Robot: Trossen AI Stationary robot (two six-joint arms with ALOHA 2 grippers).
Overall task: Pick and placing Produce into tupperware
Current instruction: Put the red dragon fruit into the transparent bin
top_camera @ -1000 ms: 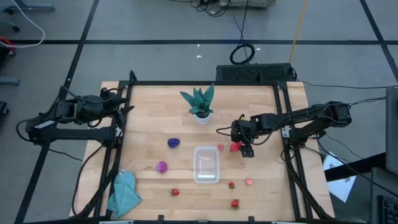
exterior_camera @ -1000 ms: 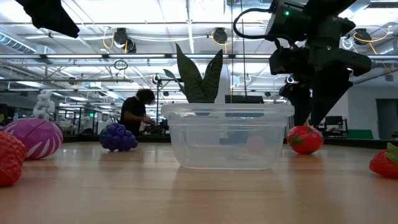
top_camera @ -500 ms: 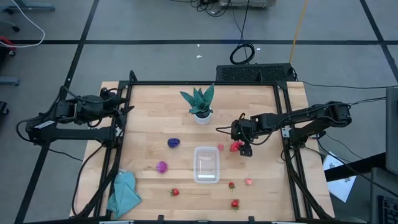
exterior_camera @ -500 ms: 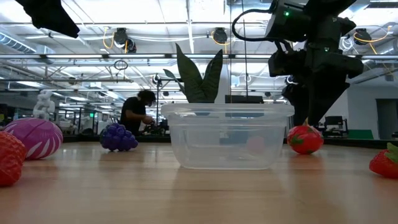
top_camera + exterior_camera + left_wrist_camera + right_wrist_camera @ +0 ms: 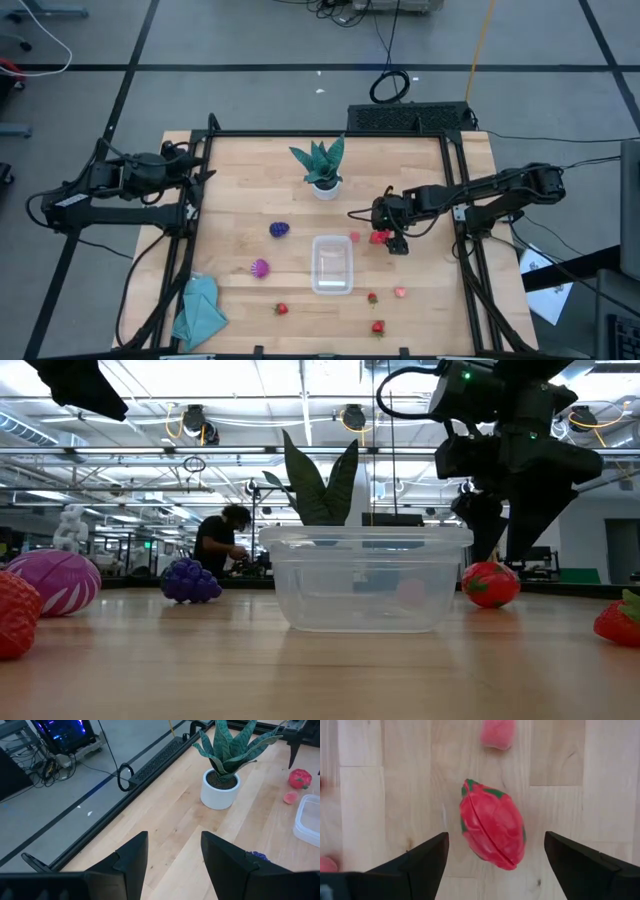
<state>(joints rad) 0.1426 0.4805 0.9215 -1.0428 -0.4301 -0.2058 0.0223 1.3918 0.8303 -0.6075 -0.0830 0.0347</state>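
right gripper (image 5: pixel 492 852) has spread its fingers wider than a second ago and shifted a touch toward the red strawberry-like toy fruit with green streaks (image 5: pixel 492 824), now hanging just above it with a finger on each side, nothing held. that fruit lies on the light wooden table (image 5: pixel 240 180), just right of the small clear rectangular plastic tupperware (image 5: pixel 332 264) and near the small pale pink fruit piece (image 5: pixel 354 237).

handling guess: fruit looks light, hard and smooth moulded plastic, oval, so it may roll or squirt out; best to pinch across the fat middle, not the tapered ends.

tupperware looks empty; the pinkish blur through its wall in the low view seems to be fruit behind it. no produce placed yet.

other produce on the table: dark purple grape-like bunch (image 5: pixel 279 229) and magenta ribbed fruit (image 5: pixel 260 268) to the left, small red pieces (image 5: pixel 282 309) along the near edge.

left gripper (image 5: pixel 172 855) waits at the far left edge of the table, fingers partly apart, holding nothing, facing the green potted plant in a white pot (image 5: pixel 220 790).
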